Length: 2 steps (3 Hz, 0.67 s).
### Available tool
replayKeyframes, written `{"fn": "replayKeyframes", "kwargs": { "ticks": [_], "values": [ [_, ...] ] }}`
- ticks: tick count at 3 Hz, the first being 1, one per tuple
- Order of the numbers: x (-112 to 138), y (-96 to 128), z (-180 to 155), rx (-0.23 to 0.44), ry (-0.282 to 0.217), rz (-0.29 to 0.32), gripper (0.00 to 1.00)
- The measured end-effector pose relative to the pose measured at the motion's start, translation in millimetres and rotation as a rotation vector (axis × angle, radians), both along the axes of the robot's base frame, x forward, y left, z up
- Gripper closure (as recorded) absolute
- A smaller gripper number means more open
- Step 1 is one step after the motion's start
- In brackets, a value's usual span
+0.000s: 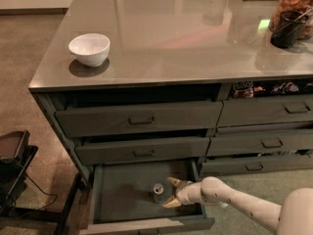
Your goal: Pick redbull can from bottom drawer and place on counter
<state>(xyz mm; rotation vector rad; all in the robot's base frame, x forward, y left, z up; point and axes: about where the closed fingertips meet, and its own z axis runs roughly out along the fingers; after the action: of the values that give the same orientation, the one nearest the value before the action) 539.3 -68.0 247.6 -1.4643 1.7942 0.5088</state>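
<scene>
The redbull can (158,192) stands upright on the floor of the open bottom drawer (122,199), shiny top showing. My gripper (168,192) reaches into the drawer from the right on a white arm. Its two tan fingers are spread, one behind and one in front, just right of the can and close to touching it. The counter (171,38) is the glossy grey slab on top of the cabinet.
A white bowl (89,49) sits at the counter's left front. A dark cup (287,29) and a jar stand at the far right, a white object at the back. Closed drawers with bar handles are above. A black stand (14,160) is on the floor left.
</scene>
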Motion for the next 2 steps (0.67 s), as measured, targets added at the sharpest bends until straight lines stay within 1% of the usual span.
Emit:
{"fn": "replayKeyframes", "kwargs": {
  "ticks": [2],
  "values": [
    [17.6, 22.7, -22.4, 0.043, -0.012, 0.02, 0.31]
  ]
}}
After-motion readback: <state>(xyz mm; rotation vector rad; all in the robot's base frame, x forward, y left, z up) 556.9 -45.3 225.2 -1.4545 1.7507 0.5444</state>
